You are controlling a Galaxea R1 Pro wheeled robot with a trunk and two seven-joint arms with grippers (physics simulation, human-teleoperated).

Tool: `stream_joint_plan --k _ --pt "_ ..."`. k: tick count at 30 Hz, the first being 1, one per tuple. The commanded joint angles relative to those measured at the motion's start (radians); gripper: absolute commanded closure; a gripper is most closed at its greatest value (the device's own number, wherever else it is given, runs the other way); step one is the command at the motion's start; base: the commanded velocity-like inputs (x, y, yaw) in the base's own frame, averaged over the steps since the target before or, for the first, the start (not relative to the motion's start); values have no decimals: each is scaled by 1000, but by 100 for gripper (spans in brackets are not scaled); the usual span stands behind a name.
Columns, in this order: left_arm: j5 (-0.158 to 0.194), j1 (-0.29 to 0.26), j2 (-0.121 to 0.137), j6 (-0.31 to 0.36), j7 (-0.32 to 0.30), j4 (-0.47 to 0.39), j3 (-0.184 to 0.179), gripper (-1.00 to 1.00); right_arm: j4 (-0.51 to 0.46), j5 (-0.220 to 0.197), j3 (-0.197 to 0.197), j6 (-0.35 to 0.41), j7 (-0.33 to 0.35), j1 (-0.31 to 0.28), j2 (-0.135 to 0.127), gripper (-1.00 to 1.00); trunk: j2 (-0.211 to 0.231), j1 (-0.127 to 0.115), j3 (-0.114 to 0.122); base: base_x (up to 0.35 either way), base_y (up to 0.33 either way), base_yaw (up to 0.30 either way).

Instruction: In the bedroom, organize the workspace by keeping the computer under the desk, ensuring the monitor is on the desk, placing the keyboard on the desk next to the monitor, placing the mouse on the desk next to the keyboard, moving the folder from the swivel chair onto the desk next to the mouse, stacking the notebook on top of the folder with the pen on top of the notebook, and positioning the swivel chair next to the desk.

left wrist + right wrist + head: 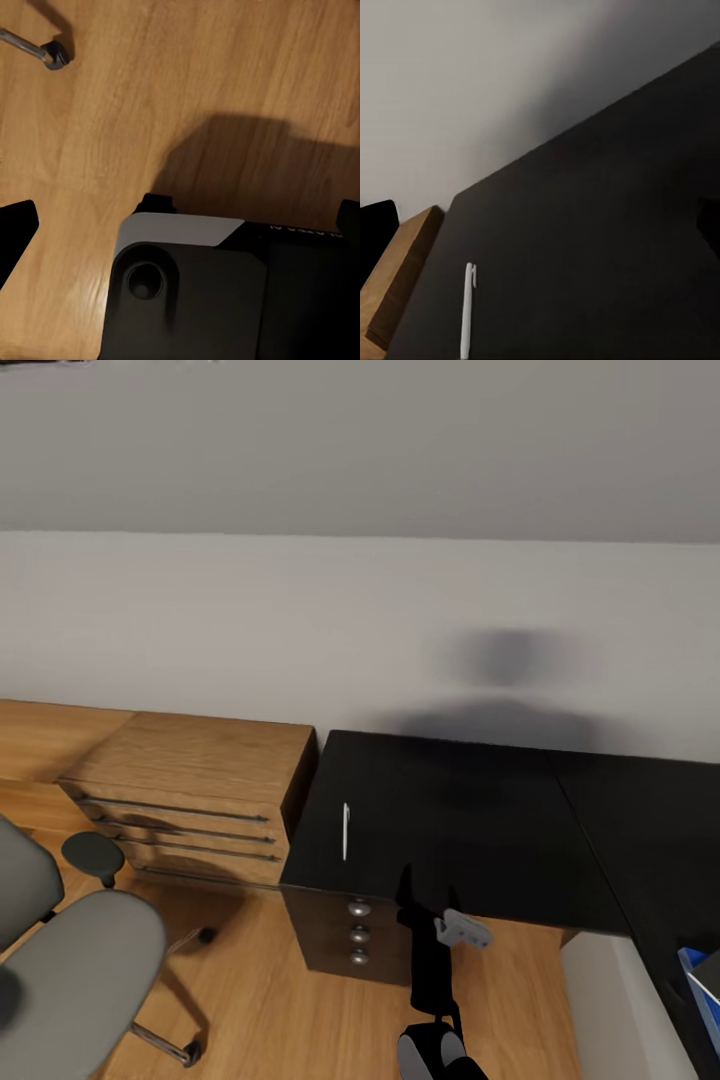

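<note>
we see a thin white pen (345, 831) (468, 309) lying near the left edge of the long matte black surface (470, 820) (600, 247), beside a light wooden drawer chest (195, 795). our right hand (425, 890) hovers at the near edge, fingers spread and empty. left hand: cannot tell.

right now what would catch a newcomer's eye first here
The long black desk against the grey wall, bare except for a thin white pen lying near its left end. Left of it stands a light wooden drawer chest, and a grey swivel chair sits on the plank floor at lower left. A bit of blue folder peeks in at the far right edge.
</note>
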Motion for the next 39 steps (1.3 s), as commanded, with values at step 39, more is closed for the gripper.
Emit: stream_joint_plan --k 39 --pt "9 -1 1 0 9 -1 -8 -100 48 15 2 -33 -62 -2 0 -100 -1 0 48 0 0 181"
